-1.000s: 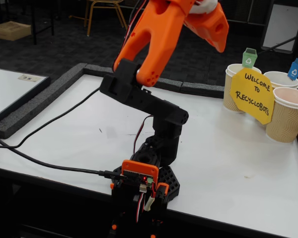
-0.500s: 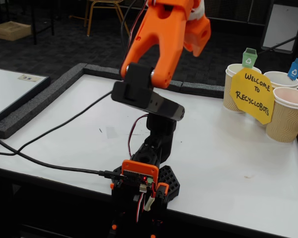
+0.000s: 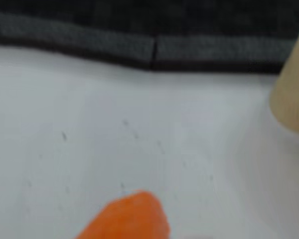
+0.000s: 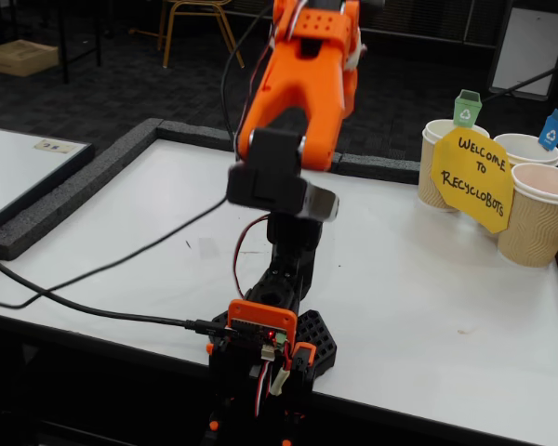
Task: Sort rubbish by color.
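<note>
**Arm swings away from the cups; no rubbish in sight**

Above the middle of the white tabletop [image 4: 428, 307], the orange-and-black robot arm [image 4: 293, 111] stands nearly upright over its base, its upper orange link reaching out of the top of the fixed view. A second ago that link leaned to the right, toward the cups, and the black elbow segment lay long and flat; half a second ago it had already begun to fold; now the elbow is bunched up and the whole arm has turned back toward the centre and left. I read this as the arm leaving the cup area, perhaps after a drop or on its way to look for the next piece.

At the far right stand the three beige ribbed paper cups [image 4: 539, 218] with small coloured recycling tags, and the yellow hand-lettered "Welcome to Recyclobots" sign [image 4: 472, 178] leans in front of them.

The gripper is mostly hidden behind the upper orange link in the fixed view. In the blurred wrist view only one orange fingertip [image 3: 127, 219] pokes up from the bottom edge over bare table, so I cannot tell whether the pincer is open or closed. One cup shows at that view's right edge.

None of the crumpled coloured lumps is visible on the table in either view.
</note>
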You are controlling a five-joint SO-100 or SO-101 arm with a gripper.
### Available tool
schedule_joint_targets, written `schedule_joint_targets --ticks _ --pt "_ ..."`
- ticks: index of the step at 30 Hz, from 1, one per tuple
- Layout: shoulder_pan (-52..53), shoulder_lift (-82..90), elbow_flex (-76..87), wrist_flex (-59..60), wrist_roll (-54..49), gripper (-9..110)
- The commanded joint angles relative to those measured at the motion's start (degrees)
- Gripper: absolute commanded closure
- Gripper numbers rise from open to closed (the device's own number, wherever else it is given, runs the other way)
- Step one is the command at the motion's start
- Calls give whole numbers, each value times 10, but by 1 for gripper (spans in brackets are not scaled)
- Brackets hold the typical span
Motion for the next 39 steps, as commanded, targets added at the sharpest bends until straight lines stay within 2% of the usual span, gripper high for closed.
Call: schedule_joint_targets --ticks 1,19,39 --pt "5 87 42 -36 127 101" --pt "40 238 286 -140 201 98" --pt "60 371 450 -175 226 98"
